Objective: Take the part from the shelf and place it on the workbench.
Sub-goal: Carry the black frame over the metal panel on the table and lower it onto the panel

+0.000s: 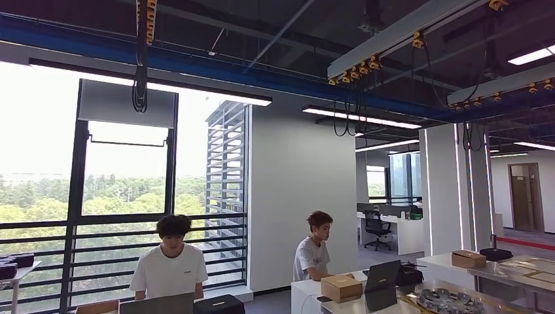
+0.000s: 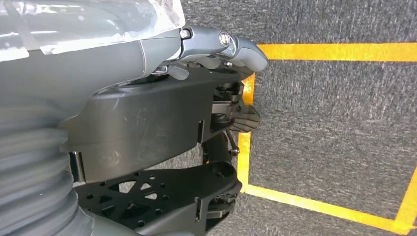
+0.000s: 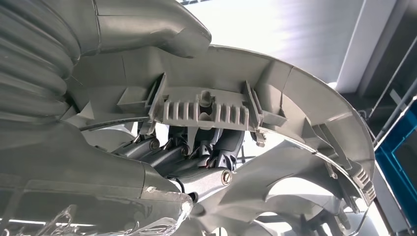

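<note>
In the right wrist view we see the right robot hand point(image 3: 196, 162) closed around the part point(image 3: 295, 118), a large grey moulded plastic piece with a curved rim, ribs and clip tabs; its dark fingers point(image 3: 206, 147) are tucked behind a toothed block on the part, and the thick grey thumb point(image 3: 157, 24) lies over the part's edge; the part is held up in the air, with a white wall, dark ceiling and a blue beam point(image 3: 398, 147) behind it.

In the left wrist view the left robot hand point(image 2: 216, 88) hangs over grey carpet point(image 2: 334, 123) marked with yellow tape lines point(image 2: 339, 51); its thumb point(image 2: 236, 46) is extended and its dark fingers point(image 2: 241, 118) lie fairly straight beside it with nothing in them, so we read the hand as open.

The head view looks out across an office rather than down; we see a large window point(image 1: 124, 196) with trees beyond, a blue overhead rail point(image 1: 196, 62), and two people in white shirts, one seated at a laptop point(image 1: 157, 304) on the left and one seated near the middle; on the right stands a white worktop point(image 1: 307, 291) carrying a cardboard box point(image 1: 341, 286), a dark laptop point(image 1: 381, 278) and a tray of round metal pieces point(image 1: 451, 301); a second cardboard box point(image 1: 468, 258) sits on a worktop further back.
</note>
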